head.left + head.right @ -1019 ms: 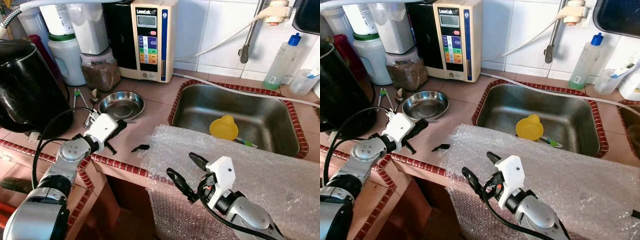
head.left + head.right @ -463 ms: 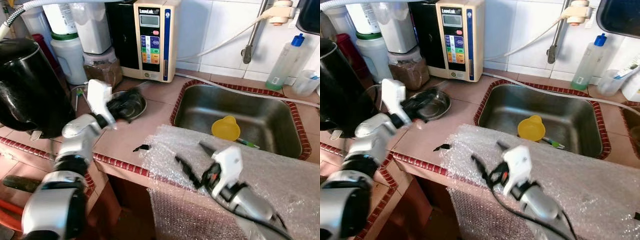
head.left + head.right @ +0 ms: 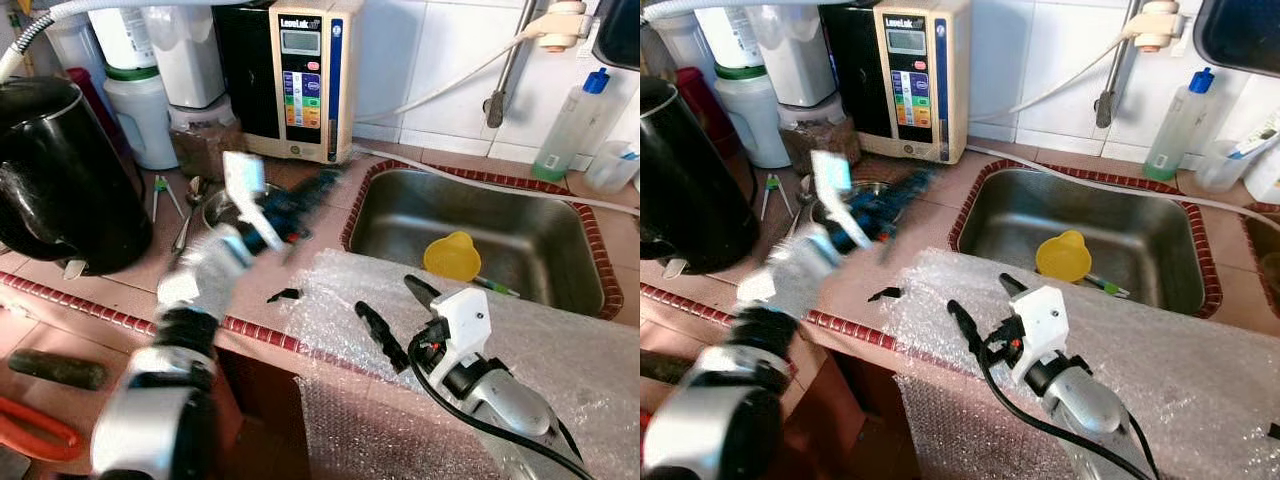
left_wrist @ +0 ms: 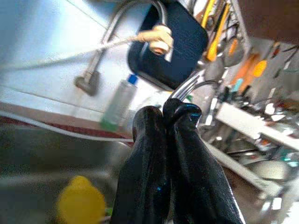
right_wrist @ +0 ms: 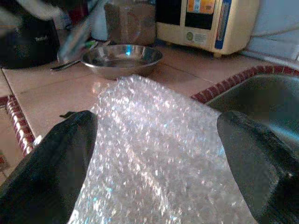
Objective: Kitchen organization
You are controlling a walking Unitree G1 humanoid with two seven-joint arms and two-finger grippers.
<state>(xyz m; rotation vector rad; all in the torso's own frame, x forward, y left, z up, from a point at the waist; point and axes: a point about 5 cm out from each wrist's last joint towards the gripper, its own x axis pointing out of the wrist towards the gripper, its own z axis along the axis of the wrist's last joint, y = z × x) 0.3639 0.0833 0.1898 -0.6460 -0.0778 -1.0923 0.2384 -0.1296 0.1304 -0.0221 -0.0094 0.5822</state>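
Two end effectors show: the left end effector (image 3: 315,190), blurred above the counter (image 3: 135,290) near the steel bowl (image 5: 121,58), pinches a fork (image 4: 187,88) between closed fingers, seemingly carrying it sinkward, while the right end effector (image 3: 395,315) hovers wide open, empty, over bubble wrap (image 3: 560,330).

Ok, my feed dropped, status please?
Left gripper shut, blurred, over the counter near the steel bowl. Right gripper open above the bubble wrap. Yellow funnel in sink.
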